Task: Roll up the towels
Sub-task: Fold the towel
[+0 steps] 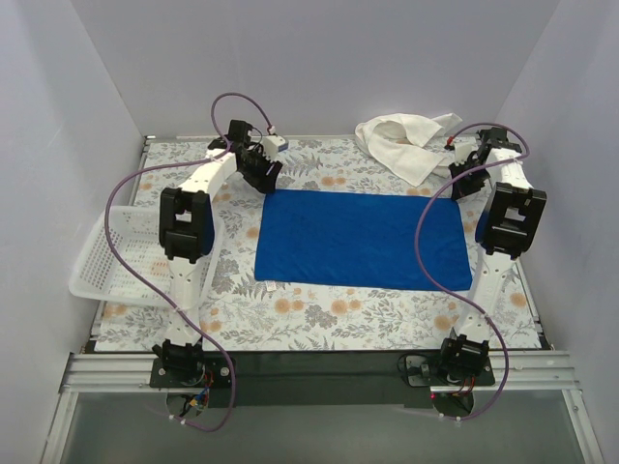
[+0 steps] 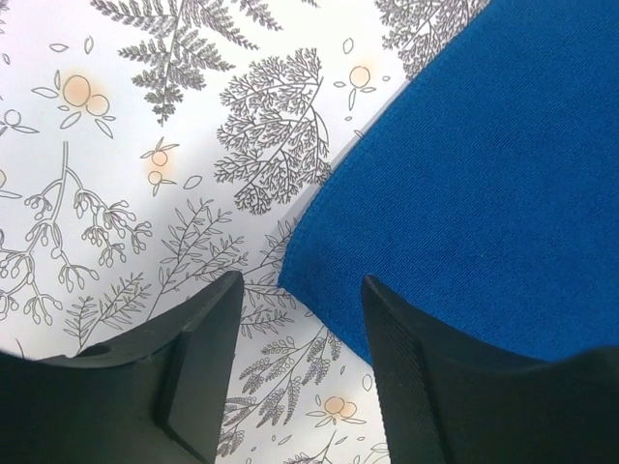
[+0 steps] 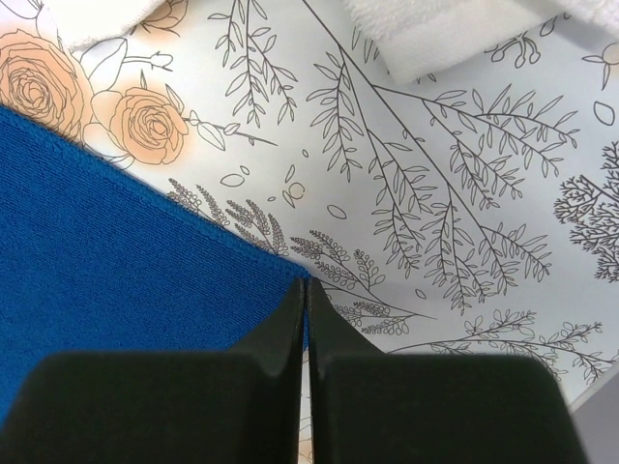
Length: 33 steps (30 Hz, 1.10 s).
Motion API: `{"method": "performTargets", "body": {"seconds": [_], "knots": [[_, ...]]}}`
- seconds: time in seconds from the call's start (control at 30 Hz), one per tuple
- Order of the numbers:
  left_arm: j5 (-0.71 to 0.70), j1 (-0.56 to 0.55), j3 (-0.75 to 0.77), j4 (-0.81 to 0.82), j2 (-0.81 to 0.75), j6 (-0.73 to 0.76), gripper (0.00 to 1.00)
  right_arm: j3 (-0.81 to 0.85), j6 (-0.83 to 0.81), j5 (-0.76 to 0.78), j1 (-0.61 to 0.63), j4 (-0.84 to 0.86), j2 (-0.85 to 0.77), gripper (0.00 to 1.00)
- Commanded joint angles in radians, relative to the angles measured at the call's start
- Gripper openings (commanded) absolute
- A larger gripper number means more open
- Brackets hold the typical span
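Blue towel (image 1: 363,240) lies flat mid-desk (image 1: 319,314), and the white towel (image 1: 406,140) sits crumpled at the far right corner. Left claw (image 2: 302,280) is spread wide over the blue towel's far-left corner. Right claw (image 3: 306,285) is pressed narrow at its far-right corner, fingers together.

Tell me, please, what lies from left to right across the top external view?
Basket → left gripper → white towel → right gripper. The blue towel spans the middle under several of these, so it has no clear place.
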Motion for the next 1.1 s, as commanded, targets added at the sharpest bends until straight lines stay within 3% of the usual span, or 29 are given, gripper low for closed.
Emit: {"method": "performTargets", "body": {"seconds": [0.0,0.13,0.53,0.8,1.07], "knots": [[0.053,0.008,0.047,0.033,0.000,-0.016,0.47,-0.021,-0.007,-0.015,0.005,-0.018,-0.043,0.01],[0.050,0.008,0.054,0.042,0.018,-0.019,0.40,-0.022,-0.005,-0.015,0.005,-0.019,-0.048,0.01],[0.002,0.008,0.024,0.036,0.054,0.001,0.34,-0.035,-0.011,-0.009,0.005,-0.021,-0.062,0.01],[-0.022,0.025,0.023,0.059,0.043,0.000,0.00,-0.027,-0.007,-0.024,0.005,-0.019,-0.065,0.01],[0.016,0.085,0.129,0.067,0.095,-0.042,0.00,0.044,0.047,-0.078,0.005,0.011,-0.057,0.01]]}}
